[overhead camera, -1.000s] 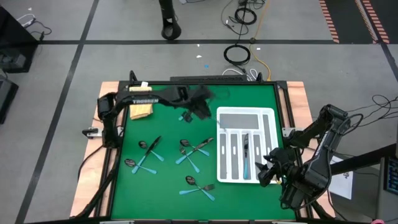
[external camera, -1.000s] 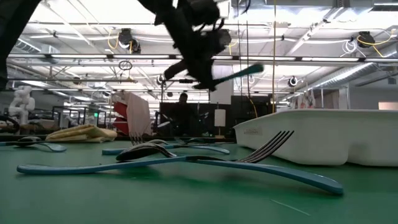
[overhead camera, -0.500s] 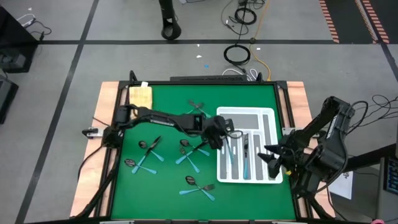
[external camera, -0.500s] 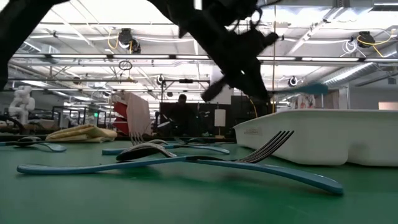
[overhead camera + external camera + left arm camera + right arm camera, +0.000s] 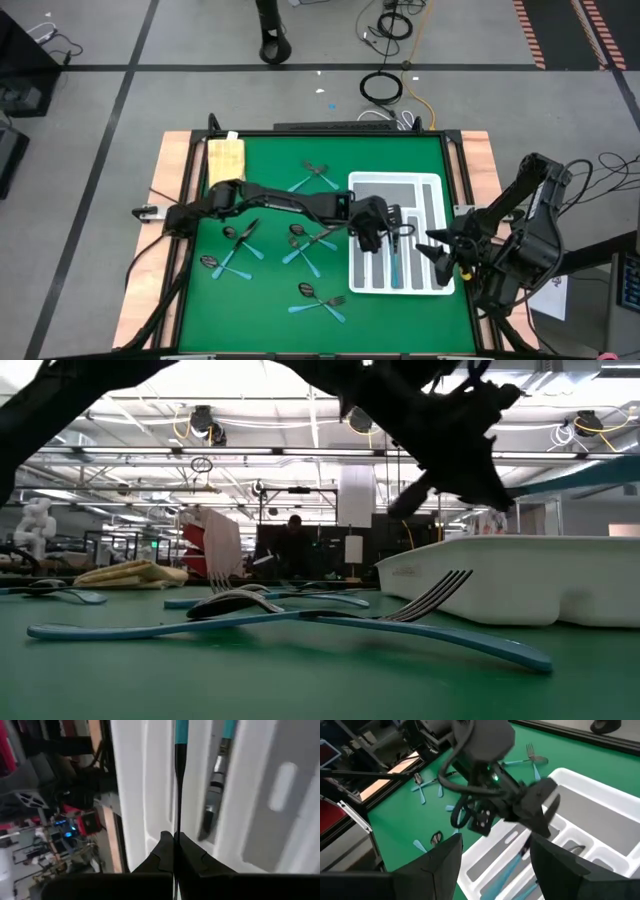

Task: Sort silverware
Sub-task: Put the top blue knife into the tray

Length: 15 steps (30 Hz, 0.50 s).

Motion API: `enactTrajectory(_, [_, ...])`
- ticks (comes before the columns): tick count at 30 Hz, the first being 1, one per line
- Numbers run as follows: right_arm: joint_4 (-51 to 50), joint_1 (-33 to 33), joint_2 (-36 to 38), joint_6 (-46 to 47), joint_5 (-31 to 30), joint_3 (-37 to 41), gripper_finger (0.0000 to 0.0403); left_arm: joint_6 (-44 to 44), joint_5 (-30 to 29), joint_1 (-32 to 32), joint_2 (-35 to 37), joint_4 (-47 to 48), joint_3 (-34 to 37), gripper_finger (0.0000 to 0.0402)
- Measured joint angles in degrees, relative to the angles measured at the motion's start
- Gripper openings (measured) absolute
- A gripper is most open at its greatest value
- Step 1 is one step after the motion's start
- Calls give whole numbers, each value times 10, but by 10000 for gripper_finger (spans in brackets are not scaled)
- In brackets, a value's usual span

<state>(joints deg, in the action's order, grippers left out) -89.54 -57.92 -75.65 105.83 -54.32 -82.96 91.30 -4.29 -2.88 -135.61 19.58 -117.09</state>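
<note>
Teal-handled silverware is partly sorted: the white tray [image 5: 430, 184] at the right of the green tabletop [image 5: 270, 300] holds at least one knife [image 5: 396, 240] in a middle slot, with another teal handle visible beside it in the left wrist view; the exact count inside cannot be read. Left tool [image 5: 375, 232], pressed together, pinches a further piece [image 5: 177, 780] edge-on, dark blade at the fingertips and teal handle pointing away, directly above a tray slot, so this piece appears about to be deposited but not yet released. Right tool [image 5: 432, 258], partly open and empty, waits at the tray's right edge. Unsorted pieces remain on the tabletop in crossed clusters: one near the back [image 5: 316, 175], one at the left [image 5: 232, 250], one at centre [image 5: 310, 240] and one at the front [image 5: 320, 300]. Most of the sorting is judged still to be done.
</note>
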Motion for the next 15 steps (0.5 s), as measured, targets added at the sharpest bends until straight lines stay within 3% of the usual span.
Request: enactTrajectory(15, [0,-18,0,-1,1,0,219,56,-13,-6,-67,-43,-26,3])
